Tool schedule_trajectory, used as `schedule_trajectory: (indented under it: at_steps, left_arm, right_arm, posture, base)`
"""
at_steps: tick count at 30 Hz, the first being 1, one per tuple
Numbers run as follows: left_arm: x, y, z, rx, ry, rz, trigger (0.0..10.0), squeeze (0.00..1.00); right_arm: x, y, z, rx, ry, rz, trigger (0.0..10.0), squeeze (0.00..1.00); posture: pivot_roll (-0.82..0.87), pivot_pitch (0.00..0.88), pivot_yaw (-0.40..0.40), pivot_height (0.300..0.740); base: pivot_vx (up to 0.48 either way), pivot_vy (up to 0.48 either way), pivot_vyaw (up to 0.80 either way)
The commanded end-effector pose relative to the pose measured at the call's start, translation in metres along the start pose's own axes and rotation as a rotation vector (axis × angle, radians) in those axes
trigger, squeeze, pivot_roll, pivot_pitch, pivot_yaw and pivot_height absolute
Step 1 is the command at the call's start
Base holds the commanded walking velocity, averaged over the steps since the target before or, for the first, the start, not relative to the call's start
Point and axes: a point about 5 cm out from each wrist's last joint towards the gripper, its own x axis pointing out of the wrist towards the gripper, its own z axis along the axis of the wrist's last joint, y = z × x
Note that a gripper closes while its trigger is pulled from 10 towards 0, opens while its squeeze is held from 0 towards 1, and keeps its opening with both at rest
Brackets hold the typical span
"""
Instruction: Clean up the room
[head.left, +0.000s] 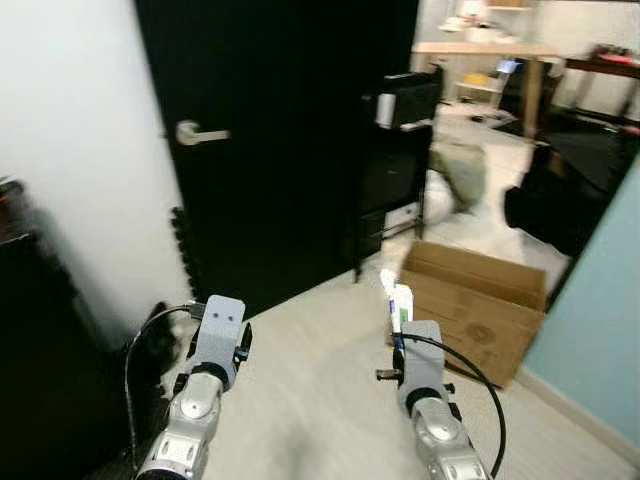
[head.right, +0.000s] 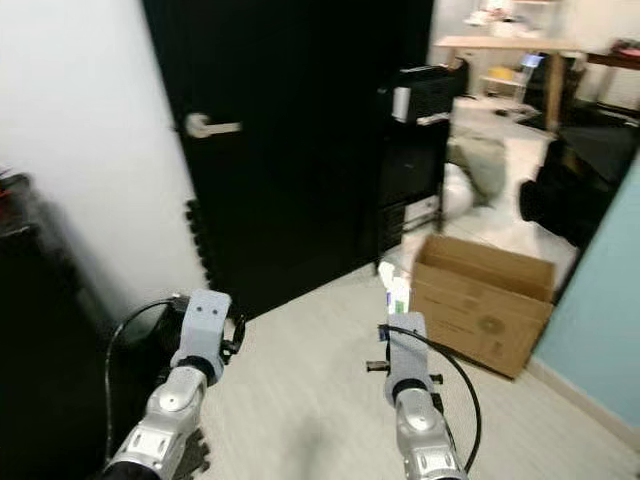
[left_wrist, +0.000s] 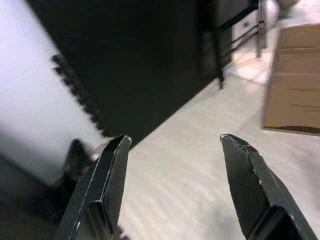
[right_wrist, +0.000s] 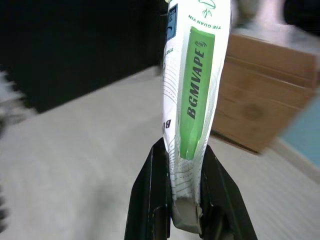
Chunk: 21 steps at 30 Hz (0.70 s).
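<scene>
The left gripper (left_wrist: 172, 187) is held out over the bare floor (head.left: 310, 400) with its fingers spread apart, nothing in it. Further right, a white and green packet (right_wrist: 192, 100) is pinched upright between the right gripper (right_wrist: 181, 200) fingers, near the cardboard box (head.left: 480, 300). It's gripped only at its bottom end, so it could probably flop or slip out if swung too fast toward the box.
</scene>
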Motion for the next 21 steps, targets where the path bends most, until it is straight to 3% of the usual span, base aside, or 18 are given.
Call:
schedule_trajectory:
  at_steps: [1, 21]
  left_arm:
    - [-0.0026, 0.0048, -0.0057, 0.012, 0.024, 0.009, 10.0, 0.0]
    - [-0.0027, 0.0033, -0.0079, 0.004, 0.037, 0.003, 10.0, 0.0]
  right_arm:
    - [-0.0016, 0.0076, -0.0024, 0.019, 0.007, 0.014, 10.0, 0.0]
    - [-0.0024, 0.0085, -0.0051, 0.022, 0.019, 0.023, 10.0, 0.0]
  posture:
    - [-0.03, 0.02, 0.029, 0.74]
    - [-0.04, 0.005, 0.023, 0.74]
  base:
    - [0.0, 0.0, -0.8]
    - [0.0, 0.0, -0.8]
